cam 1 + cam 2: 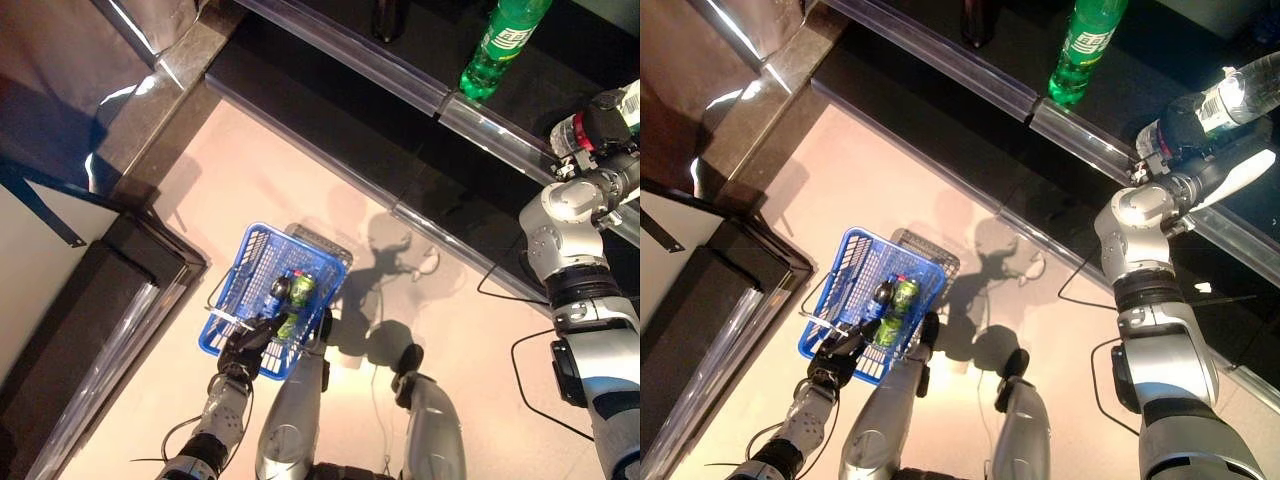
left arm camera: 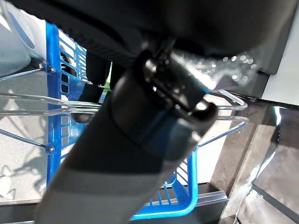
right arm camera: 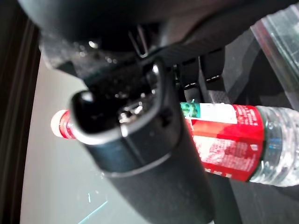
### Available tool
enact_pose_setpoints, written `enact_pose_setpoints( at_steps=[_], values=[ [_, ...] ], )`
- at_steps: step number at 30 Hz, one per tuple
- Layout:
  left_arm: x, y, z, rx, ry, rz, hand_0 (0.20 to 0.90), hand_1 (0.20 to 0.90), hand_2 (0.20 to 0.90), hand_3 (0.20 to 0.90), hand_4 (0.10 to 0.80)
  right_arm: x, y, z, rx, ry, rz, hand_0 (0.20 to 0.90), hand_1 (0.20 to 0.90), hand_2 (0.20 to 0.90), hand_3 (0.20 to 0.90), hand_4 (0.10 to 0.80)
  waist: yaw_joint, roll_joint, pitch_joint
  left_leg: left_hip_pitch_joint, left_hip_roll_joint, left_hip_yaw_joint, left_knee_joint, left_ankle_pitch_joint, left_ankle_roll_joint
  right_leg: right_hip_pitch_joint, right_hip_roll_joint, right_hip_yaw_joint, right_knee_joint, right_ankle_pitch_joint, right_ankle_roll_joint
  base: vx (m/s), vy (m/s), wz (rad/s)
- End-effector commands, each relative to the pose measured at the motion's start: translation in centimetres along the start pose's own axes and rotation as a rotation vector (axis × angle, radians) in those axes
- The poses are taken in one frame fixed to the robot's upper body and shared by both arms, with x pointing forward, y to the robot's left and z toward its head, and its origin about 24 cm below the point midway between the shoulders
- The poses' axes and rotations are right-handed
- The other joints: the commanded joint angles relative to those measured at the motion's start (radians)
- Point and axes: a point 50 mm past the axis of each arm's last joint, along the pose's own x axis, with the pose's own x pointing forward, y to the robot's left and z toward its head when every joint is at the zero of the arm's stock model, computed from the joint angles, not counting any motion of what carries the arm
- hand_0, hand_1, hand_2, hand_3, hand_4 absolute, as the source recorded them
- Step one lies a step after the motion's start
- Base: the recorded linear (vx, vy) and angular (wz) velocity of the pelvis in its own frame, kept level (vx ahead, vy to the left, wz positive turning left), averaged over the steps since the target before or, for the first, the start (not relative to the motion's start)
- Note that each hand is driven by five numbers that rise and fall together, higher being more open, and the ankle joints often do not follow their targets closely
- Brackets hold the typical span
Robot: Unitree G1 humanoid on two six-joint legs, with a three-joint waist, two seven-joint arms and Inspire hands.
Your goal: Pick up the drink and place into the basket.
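My right hand [image 1: 1175,128] is up at the dark shelf on the right, shut on a clear water bottle [image 1: 1232,92] with a red label. In the right wrist view the thumb [image 3: 140,158] crosses the bottle [image 3: 233,144], and the red cap [image 3: 60,125] sticks out past it. My left hand [image 1: 245,345] hangs low at the left, shut on the thin wire handles [image 2: 28,100] of the blue basket [image 1: 240,262]. The basket holds a green can [image 1: 301,289] and other drinks. The basket also shows in the left wrist view [image 2: 53,98].
A green bottle [image 1: 500,45] and a dark bottle [image 1: 388,18] stand on the dark shelf behind a clear plastic rail [image 1: 400,78]. A dark cabinet [image 1: 100,300] stands close to the left of the basket. Pale floor lies between shelf and basket.
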Motion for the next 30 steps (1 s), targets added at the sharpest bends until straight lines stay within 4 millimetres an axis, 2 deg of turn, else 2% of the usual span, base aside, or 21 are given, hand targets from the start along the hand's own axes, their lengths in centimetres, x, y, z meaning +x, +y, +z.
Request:
enact_pose_setpoints(
  at_steps=[1, 5, 12, 14, 15, 19, 20, 28, 30],
  values=[
    [-1.8, 2.9, 2.2, 0.045, -0.135, -0.049, 0.3, 0.3, 0.3, 0.2, 0.1, 0.1, 0.2, 12.5, 0.308, -0.505, 0.127, 0.3, 0.3, 0.3, 0.2, 0.1, 0.005, 0.0, -0.014, 0.062, -0.034, -0.034, 0.055, -0.102, 0.016, 0.026, 0.05, -0.036, 0.069, -0.039, -0.061, -0.069, 0.023, 0.0],
    [-1.9, 2.3, 3.2, 0.01, -0.21, -0.096, 0.3, 0.3, 0.3, 0.2, 0.1, -2.2, -0.2, 12.4, 0.376, -0.535, 0.24, 0.3, 0.3, 0.3, 0.2, 0.1, -0.019, 0.001, -0.015, 0.105, -0.027, -0.024, 0.039, -0.097, 0.008, 0.06, 0.058, -0.03, 0.071, -0.05, -0.067, -0.042, 0.027, 0.0],
    [-2.5, 0.9, 4.8, -0.03, -0.328, -0.223, 0.3, 0.3, 0.3, 0.2, 0.1, -7.0, -1.0, 10.3, 0.399, -0.56, 0.565, 0.3, 0.3, 0.3, 0.2, 0.1, -0.055, -0.001, -0.065, 0.164, -0.01, -0.005, -0.004, -0.084, -0.001, 0.107, 0.073, -0.018, 0.041, -0.052, -0.074, -0.008, 0.017, 0.0],
    [-2.5, 0.9, 4.8, -0.029, -0.327, -0.222, 0.3, 0.3, 0.3, 0.2, 0.1, -7.0, -1.1, 10.3, 0.399, -0.559, 0.565, 0.3, 0.3, 0.3, 0.2, 0.1, -0.054, -0.002, -0.065, 0.165, -0.01, -0.005, -0.005, -0.083, -0.002, 0.108, 0.074, -0.018, 0.04, -0.052, -0.074, -0.007, 0.0, -0.05],
    [-3.1, 0.1, 5.6, -0.029, -0.367, -0.304, 0.3, 0.3, 0.3, 0.2, 0.1, -8.8, -1.5, 9.3, 0.416, -0.55, 0.696, 0.3, 0.3, 0.3, 0.2, 0.1, -0.058, -0.006, -0.089, 0.185, -0.004, 0.002, -0.011, -0.081, -0.006, 0.131, 0.079, -0.019, 0.033, -0.055, -0.076, 0.0, 0.0, 0.0],
    [-3.6, -1.0, 6.4, -0.027, -0.403, -0.404, 0.3, 0.3, 0.3, 0.2, 0.1, -10.7, -1.6, 8.2, 0.435, -0.502, 0.854, 0.3, 0.3, 0.3, 0.2, 0.1, -0.062, -0.01, -0.108, 0.211, 0.003, 0.002, -0.014, -0.078, -0.012, 0.165, 0.087, -0.019, 0.023, -0.057, -0.078, 0.009, -0.003, 0.0],
    [-3.9, -1.8, 6.7, -0.027, -0.408, -0.434, 0.3, 0.3, 0.3, 0.2, 0.1, -11.8, -1.5, 7.9, 0.44, -0.478, 0.915, 0.3, 0.3, 0.3, 0.2, 0.1, -0.062, -0.012, -0.118, 0.223, 0.005, 0.005, -0.023, -0.075, -0.014, 0.181, 0.09, -0.017, 0.014, -0.057, -0.078, 0.055, -0.009, 0.0],
    [-5.2, -5.1, 7.1, -0.001, -0.404, -0.607, 0.3, 0.3, 0.3, 0.2, 0.1, -17.0, -0.9, 6.3, 0.543, -0.291, 1.233, 0.3, 0.3, 0.3, 0.2, 0.1, -0.047, -0.018, -0.148, 0.256, 0.012, 0.0, -0.039, -0.065, -0.02, 0.241, 0.097, -0.022, -0.021, -0.053, -0.081, 0.022, -0.007, -0.01],
    [-5.8, -6.4, 7.0, -0.014, -0.38, -0.665, 0.3, 0.3, 0.3, 0.2, 0.1, -18.8, -0.6, 6.0, 0.542, -0.271, 1.312, 0.3, 0.3, 0.3, 0.2, 0.1, -0.034, -0.016, -0.153, 0.265, 0.01, -0.009, -0.046, -0.06, -0.022, 0.258, 0.098, -0.029, -0.032, -0.05, -0.08, 0.003, -0.014, 0.11]
  ],
)
